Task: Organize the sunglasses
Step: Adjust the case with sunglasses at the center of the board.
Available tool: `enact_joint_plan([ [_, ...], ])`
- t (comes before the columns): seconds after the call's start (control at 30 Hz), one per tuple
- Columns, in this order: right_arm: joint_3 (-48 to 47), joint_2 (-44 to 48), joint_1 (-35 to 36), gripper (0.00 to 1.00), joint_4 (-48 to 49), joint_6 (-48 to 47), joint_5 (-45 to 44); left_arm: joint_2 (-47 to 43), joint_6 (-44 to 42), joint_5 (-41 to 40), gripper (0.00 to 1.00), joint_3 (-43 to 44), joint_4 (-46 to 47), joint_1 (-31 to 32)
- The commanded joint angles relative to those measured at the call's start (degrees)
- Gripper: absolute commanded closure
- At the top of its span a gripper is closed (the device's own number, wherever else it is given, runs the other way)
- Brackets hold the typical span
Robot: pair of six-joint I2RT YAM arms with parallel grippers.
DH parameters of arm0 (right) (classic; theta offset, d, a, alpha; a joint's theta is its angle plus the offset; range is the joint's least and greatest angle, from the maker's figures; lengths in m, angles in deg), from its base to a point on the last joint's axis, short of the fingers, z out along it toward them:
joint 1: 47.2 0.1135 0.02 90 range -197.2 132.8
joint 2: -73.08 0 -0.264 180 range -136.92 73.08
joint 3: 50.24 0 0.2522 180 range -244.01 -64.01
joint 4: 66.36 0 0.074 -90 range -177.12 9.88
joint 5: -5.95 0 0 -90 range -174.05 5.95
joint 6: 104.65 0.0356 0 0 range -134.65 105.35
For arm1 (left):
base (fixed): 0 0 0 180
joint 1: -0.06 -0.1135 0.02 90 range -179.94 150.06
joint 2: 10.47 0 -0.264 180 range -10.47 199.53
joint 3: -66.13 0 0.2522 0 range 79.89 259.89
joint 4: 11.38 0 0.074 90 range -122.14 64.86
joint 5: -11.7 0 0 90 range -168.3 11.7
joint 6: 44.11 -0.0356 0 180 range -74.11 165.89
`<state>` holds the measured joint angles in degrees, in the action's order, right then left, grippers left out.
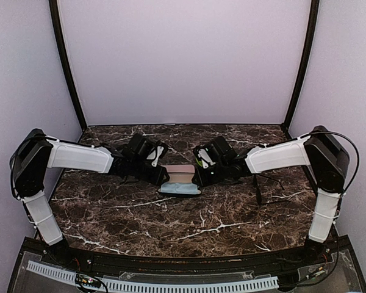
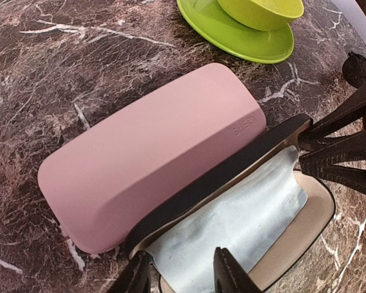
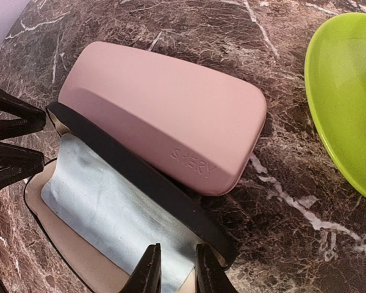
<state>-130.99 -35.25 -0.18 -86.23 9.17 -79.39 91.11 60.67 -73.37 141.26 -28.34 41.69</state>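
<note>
Seen from above, both arms reach over the dark, white-veined marble table and meet at an open pink rectangular glasses case. The left claw is at its left end and the right claw at its right end. Only this view shows the black wire-framed sunglasses, as far as so small a shape can be told. They lie on the marble just beside the right forearm, well apart from both claws.

From the left wrist, the pink lid tilts up from a beige-lined tray in which a pale blue cloth lies. The left claw's fingers straddle the case's near end, one outside the wall, one over the cloth; I cannot tell whether they clamp it. Beyond the lid sits a lime-green plate with a lime-green bowl on it, almost wholly covered by the arms from above.

From the right wrist, the right claw's fingers stand close together with the cloth's edge in the narrow gap; a pinch cannot be told. The plate lies apart from the case.
</note>
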Motion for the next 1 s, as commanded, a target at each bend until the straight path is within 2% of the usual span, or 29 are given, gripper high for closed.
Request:
enact_joint_plan([
  [0.0, -0.56, 0.71, -0.3, 0.79, 1.32, -0.09, 0.34, -2.31, 0.73, 0.81, 0.62, -1.21, 0.38, 0.05],
  [0.97, 2.03, 2.43, 0.75, 0.79, 1.15, 2.68, -1.13, -1.43, 1.48, -0.96, 0.63, -2.16, -0.65, 1.08],
])
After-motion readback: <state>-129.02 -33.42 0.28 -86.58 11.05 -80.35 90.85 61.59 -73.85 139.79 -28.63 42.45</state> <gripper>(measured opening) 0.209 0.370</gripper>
